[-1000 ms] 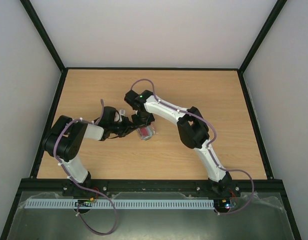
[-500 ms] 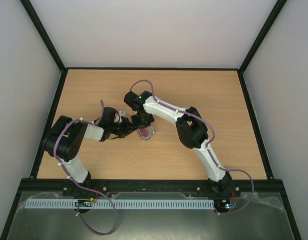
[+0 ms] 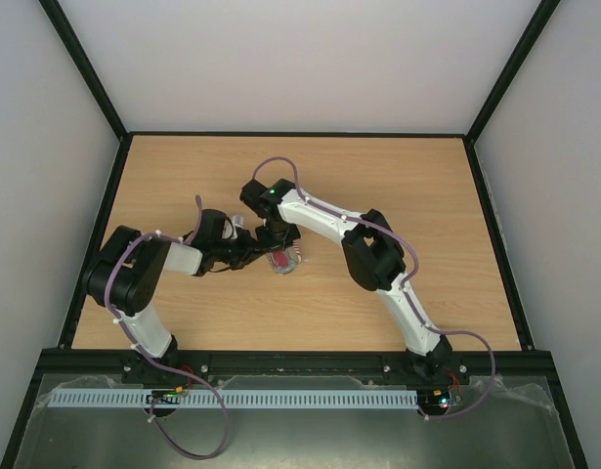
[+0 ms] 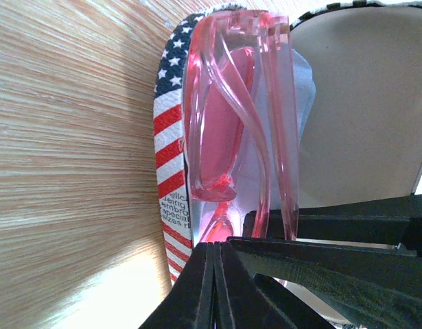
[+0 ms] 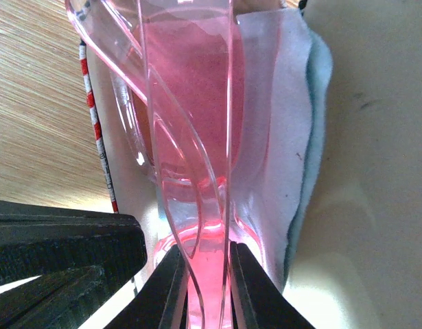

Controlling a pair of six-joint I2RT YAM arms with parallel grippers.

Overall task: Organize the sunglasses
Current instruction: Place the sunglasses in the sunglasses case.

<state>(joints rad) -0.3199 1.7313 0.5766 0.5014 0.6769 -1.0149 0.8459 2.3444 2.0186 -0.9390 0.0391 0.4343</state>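
The sunglasses, translucent pink-red with folded arms, lie inside the open flag-print case on top of a light blue cloth. My right gripper is shut on the folded frame at one end, one finger on each side. My left gripper is shut with its fingers pressed flat together and nothing showing between them. Its tips sit at the case's near end, beside the sunglasses. In the top view both grippers meet over the case at mid-table, left and right.
The case's pale open lid stands next to the sunglasses. The wooden table has black rails along its left, right and near edges. The right arm's elbow reaches over the middle of the table.
The right arm's elbow has shifted slightly to the left. Both grippers and the sunglasses stay where they were.
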